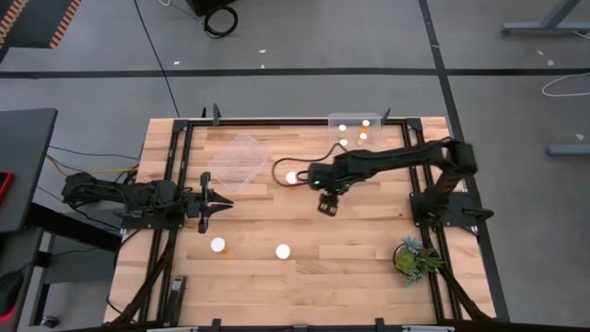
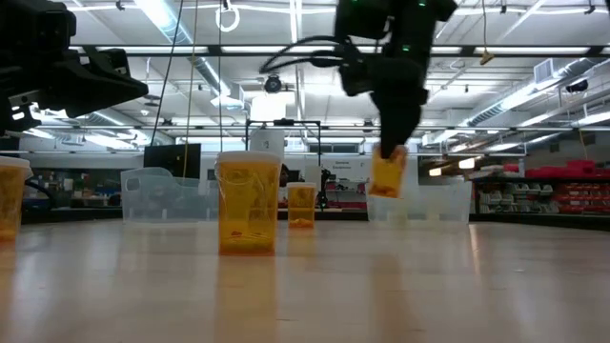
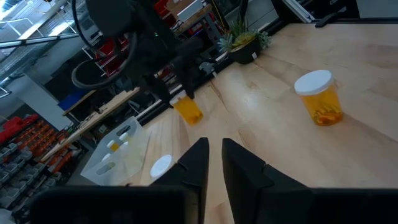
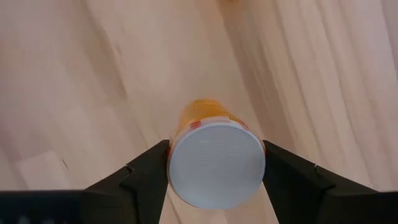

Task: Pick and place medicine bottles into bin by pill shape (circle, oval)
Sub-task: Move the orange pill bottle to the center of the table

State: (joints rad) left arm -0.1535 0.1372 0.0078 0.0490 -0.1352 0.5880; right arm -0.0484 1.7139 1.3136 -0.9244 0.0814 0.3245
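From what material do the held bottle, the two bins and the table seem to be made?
Held bottle in the right gripper: likely translucent orange plastic, matte white cap. Bins: clear, glossy plastic, table visible through them. Table: light wood planks, visible grain, smooth finish.

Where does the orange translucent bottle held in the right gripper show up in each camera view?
High view: hidden under the right gripper, centre right.
Low view: orange translucent bottle hangs above the table, right of centre.
Left wrist view: bottle upper middle, below the dark arm.
Right wrist view: white cap between both fingers.
Shared landmark: clear plastic bin.
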